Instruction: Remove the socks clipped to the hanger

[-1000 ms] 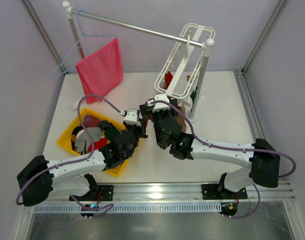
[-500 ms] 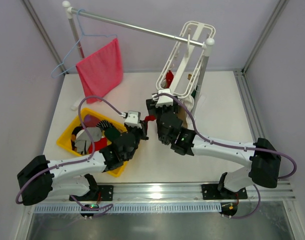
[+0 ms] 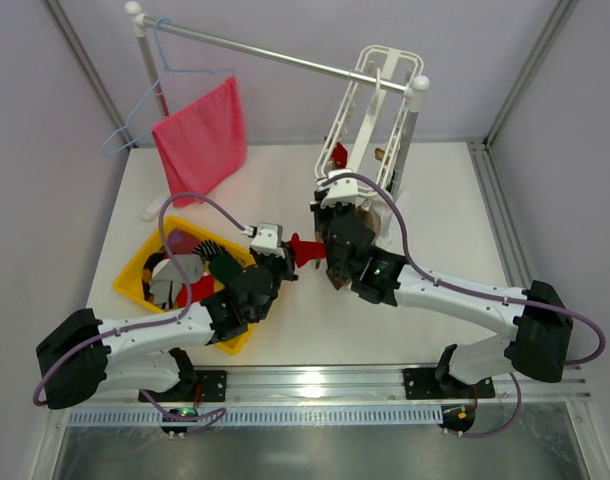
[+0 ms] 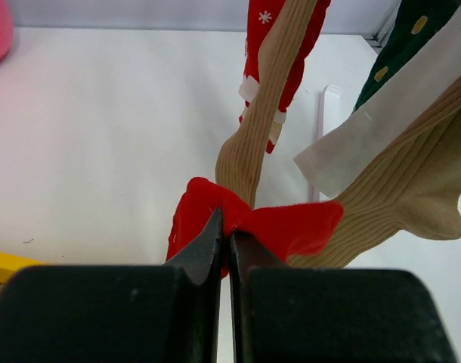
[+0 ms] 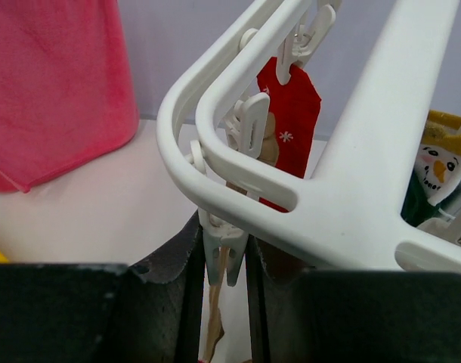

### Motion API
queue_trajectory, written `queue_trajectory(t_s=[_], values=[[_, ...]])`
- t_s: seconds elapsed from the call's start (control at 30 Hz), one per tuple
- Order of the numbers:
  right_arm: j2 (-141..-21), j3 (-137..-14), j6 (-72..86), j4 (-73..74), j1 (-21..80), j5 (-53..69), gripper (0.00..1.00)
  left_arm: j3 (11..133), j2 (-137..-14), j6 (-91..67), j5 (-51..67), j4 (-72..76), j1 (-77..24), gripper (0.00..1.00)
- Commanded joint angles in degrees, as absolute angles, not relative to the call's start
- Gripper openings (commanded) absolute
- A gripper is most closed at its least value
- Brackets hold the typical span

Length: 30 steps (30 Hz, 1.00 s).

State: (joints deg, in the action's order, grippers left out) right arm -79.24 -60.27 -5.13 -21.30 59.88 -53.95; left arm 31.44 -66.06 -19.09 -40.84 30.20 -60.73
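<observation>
The left tool [image 4: 225,231] pinched a red sock [image 4: 291,227] above the tabletop [image 4: 102,136], beside a hanging tan sock [image 4: 261,113]. The right tool [image 5: 223,238] was squeezed around a clip [image 5: 214,253] on the hanger [image 5: 351,204].

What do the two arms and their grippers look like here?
The left arm and right arm have white tubular links, black joint housings and black bases. A mauve cable loops along each. The left gripper and right gripper have flat black fingers.
</observation>
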Motion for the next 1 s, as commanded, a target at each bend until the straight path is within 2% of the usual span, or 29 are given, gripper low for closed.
queue_trajectory(t_s=[0.0,0.13,0.33,0.37,0.43,0.5,0.53,0.67,0.83,0.97], values=[[-76.3,-62.1,-3.1,-22.7,59.9,-51.9,0.04,31.6,-67.5,-19.0,-43.5,33.5,-61.0,0.00],[-76.2,-62.1,-2.8,-22.6,59.9,-51.5,0.04,31.6,-67.8,-19.2,-43.2,33.5,-61.0,0.00],[-76.2,-61.7,-2.6,-22.5,59.8,-51.4,0.12,31.6,-67.9,-19.1,-43.6,33.3,-60.9,0.00],[-76.1,-61.6,-2.6,-22.4,59.9,-51.3,0.20,31.7,-67.9,-19.2,-43.9,33.3,-61.0,0.00],[-75.8,-61.3,-2.6,-22.2,59.8,-49.8,0.29,31.7,-68.0,-19.5,-44.4,33.3,-61.0,0.00],[-75.1,-61.2,-2.5,-21.5,59.9,-47.5,0.46,31.6,-68.2,-19.6,-45.0,33.7,-60.6,0.00],[-74.9,-61.2,-2.4,-20.8,59.9,-46.7,0.62,31.6,-68.3,-19.7,-45.1,33.4,-60.5,0.00],[-74.1,-61.2,-4.0,-20.0,59.9,-43.8,0.83,31.8,-66.3,-22.7,-44.1,28.9,-57.3,0.00],[-73.6,-60.5,-7.6,-21.4,59.9,-45.5,0.94,30.1,-60.7,-36.6,-37.7,17.3,-44.5,0.00],[-72.2,-59.2,-9.2,-23.6,59.8,-45.3,0.98,29.0,-54.6,-39.0,-39.5,8.9,-36.6,0.00]])
